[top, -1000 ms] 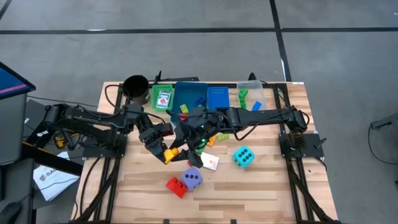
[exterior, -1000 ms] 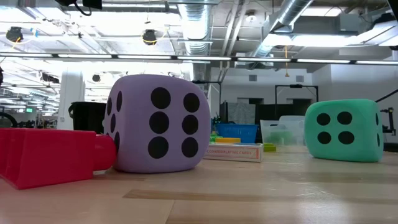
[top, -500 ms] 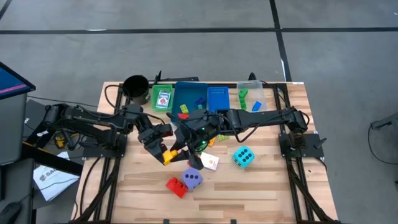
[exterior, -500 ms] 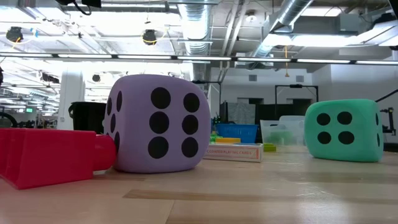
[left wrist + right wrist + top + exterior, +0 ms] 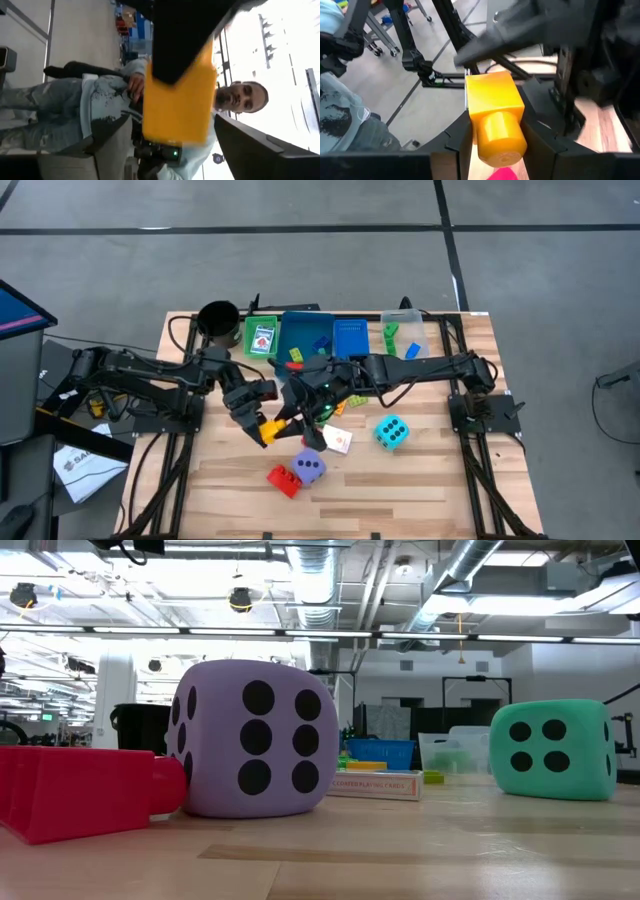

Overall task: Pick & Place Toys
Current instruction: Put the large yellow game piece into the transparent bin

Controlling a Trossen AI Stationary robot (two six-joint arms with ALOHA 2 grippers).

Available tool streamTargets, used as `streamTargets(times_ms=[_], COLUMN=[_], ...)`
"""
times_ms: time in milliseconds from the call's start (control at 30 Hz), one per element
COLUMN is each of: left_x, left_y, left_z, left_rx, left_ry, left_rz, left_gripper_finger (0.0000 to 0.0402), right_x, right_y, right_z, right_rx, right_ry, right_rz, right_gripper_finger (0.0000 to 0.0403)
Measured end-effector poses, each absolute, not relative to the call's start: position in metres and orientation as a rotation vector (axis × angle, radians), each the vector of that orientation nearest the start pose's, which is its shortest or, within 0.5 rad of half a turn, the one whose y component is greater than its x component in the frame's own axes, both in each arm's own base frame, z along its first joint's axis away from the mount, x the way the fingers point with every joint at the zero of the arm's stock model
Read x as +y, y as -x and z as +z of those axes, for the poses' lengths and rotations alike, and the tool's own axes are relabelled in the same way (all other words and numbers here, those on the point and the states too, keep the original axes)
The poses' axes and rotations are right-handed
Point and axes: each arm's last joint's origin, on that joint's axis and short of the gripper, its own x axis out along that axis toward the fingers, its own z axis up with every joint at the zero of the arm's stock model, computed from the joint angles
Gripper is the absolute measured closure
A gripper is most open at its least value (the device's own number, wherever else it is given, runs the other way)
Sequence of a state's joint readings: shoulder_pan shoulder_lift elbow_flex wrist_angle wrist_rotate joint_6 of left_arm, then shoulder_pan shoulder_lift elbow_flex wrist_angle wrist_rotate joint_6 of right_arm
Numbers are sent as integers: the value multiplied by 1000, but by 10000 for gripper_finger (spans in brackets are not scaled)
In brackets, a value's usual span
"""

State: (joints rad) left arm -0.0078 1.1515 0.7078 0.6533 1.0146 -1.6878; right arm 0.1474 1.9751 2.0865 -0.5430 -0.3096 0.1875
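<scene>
Two grippers meet mid-table over one yellow brick (image 5: 495,117): right gripper (image 5: 496,131) clamps it, left gripper (image 5: 262,427) has its fingers spread wide beside it.

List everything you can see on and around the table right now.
yellow brick: one, yellow, above mid-table
dice: two, purple dice and teal dice, near half
red brick: one, red, beside the purple dice
white card: one, white, between the dice
trays: green tray, blue tray, clear tray, far edge
black cup: one, black, far left corner
person: one, pale top, beyond the table
left gripper: open, by the brick
right gripper: shut on the yellow brick
</scene>
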Motion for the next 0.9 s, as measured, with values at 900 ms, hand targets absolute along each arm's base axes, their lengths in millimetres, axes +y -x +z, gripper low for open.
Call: streamTargets(times_ms=[900], left_x=[48], left_y=[-225], left_z=[318], left_rx=[484], left_ry=[1209], left_rz=[-815], left_gripper_finger=[100], right_x=[23], right_y=[-266], right_z=[469], right_rx=[779], right_ry=[-185], right_rz=[-345], right_gripper_finger=[265])
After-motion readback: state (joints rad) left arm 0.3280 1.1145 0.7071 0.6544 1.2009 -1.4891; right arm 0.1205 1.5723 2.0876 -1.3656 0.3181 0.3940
